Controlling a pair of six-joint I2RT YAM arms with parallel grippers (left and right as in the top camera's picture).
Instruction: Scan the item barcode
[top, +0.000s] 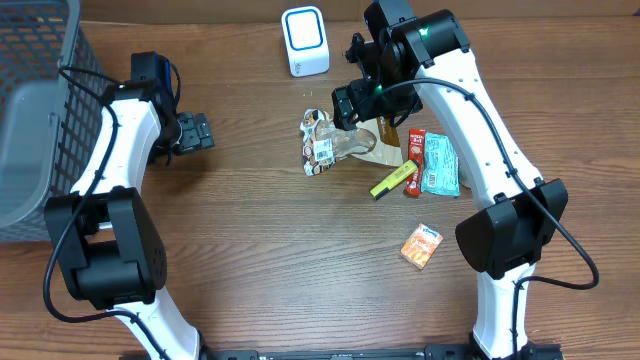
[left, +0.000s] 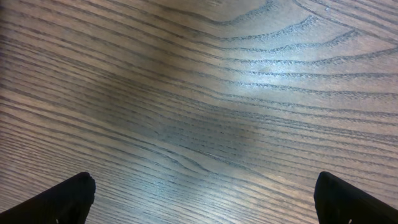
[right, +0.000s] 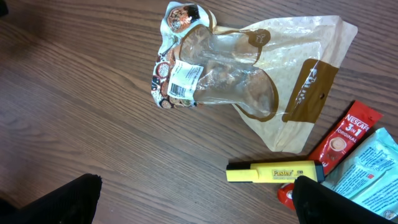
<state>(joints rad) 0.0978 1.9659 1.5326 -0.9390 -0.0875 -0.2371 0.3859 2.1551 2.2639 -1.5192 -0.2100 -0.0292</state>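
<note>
Overhead view: wooden worktop (top: 250, 230) carries everything, both arms reaching in from the near edge.
Basket (top: 40, 110): grey mesh, far left, well apart from the items.
Right gripper (top: 352, 105): hovers above the bag, jaws spread wide with nothing between them.
Left gripper (top: 197, 132): off to the left over bare wood, jaws likewise released and holding nothing.
Bag (right: 249, 87): crumpled clear-and-brown pouch lying flat mid-worktop. Judged the item to scan, since the right wrist view centres on it.
Scanner (top: 305, 40): white block with a blue-ringed face, standing at the far edge, near the bag but apart.
Teal packet (top: 440, 165), red sachet (top: 415, 162), yellow highlighter (top: 392, 182): clustered just beside the bag's right end.
Orange packet (top: 421, 246): alone, nearer the robot.
Barcode label (right: 183, 81): white sticker on the bag's left end, face up, slightly tilted.
Step in hand: approach for the pick; bag not yet gripped.
Next move: descend and pinch the film clear of the label and the highlighter, then lift and turn the label toward the scanner face. Thin film may crumple over the code.
</note>
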